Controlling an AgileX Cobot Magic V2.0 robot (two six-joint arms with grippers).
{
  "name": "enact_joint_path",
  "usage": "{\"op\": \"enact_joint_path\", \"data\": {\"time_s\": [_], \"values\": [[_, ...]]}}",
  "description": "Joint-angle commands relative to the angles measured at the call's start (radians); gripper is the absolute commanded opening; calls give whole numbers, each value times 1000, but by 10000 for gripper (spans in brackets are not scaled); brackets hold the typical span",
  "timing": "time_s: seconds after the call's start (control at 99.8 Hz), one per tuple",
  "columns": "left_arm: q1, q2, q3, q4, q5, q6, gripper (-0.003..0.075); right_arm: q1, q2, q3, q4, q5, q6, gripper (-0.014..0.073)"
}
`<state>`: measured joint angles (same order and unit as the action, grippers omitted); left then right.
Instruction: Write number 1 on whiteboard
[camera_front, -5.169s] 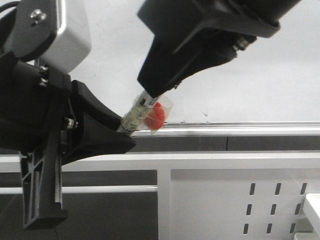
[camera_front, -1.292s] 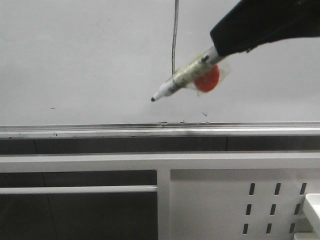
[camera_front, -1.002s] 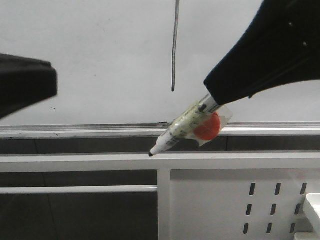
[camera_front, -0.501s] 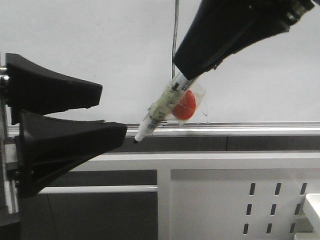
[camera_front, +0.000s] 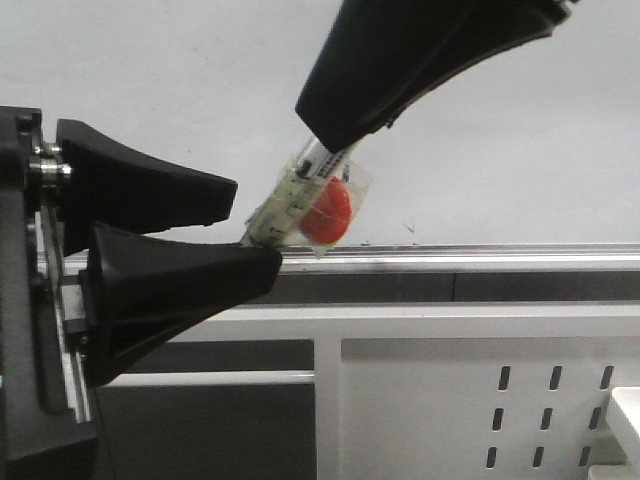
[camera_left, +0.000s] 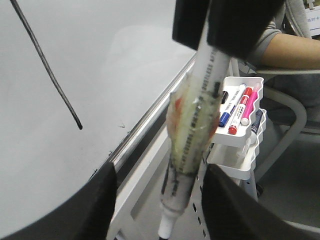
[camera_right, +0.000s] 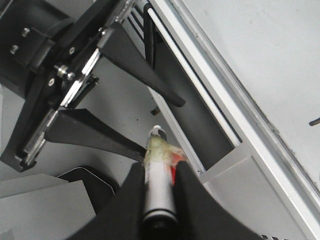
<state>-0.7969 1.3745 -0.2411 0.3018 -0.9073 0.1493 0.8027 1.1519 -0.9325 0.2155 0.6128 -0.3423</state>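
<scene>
The whiteboard (camera_front: 150, 80) fills the back of the front view. The number 1 is hidden there behind my right gripper. It shows in the left wrist view as a thin dark stroke (camera_left: 47, 65) on the whiteboard (camera_left: 115, 55). My right gripper (camera_front: 330, 135) is shut on a white marker (camera_front: 285, 205) wrapped in yellowish tape with a red patch. It also shows in the right wrist view (camera_right: 159, 167), gripping the marker (camera_right: 159, 150). My left gripper (camera_front: 255, 228) is open, its fingers either side of the uncapped marker (camera_left: 192, 135) tip without touching it.
A silver ledge (camera_front: 480, 258) runs along the board's bottom edge. A white perforated panel (camera_front: 440, 400) stands below it. A white tray (camera_left: 240, 150) holds several coloured markers. A person's arm (camera_left: 292, 50) is beyond it.
My right gripper moved the marker left and down, away from the finished stroke. My open left gripper came in from the left, and its fingers now bracket the marker's tip.
</scene>
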Motion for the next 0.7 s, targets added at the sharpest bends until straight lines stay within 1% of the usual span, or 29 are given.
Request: {"op": "enact_joint_path", "data": {"time_s": [0.0,0.19,0.371,0.561,0.601,0.631,0.691], "values": [[-3,-16,-24,-12,-81,-1,346,1,-17,-36,10,-53,-13,-71],[-3,-16,-24,-12,-78,-1,346,3,-17,-36,28,-53,-13,-71],[-3,-16,-24,-12,-77,-1,346,33,-17,-36,30,-64,-13,-71],[-3,-16,-24,-5,-77,-1,343,32,-17,-36,30,-71,-13,-71],[-3,-16,-24,1,-77,-1,319,32,-17,-36,30,-71,-13,-71],[-3,-16,-24,11,-77,-1,288,32,-17,-36,30,-71,-13,-71],[-3,-16,-24,32,-77,-1,169,32,-17,-36,30,-71,-13,-71]]}}
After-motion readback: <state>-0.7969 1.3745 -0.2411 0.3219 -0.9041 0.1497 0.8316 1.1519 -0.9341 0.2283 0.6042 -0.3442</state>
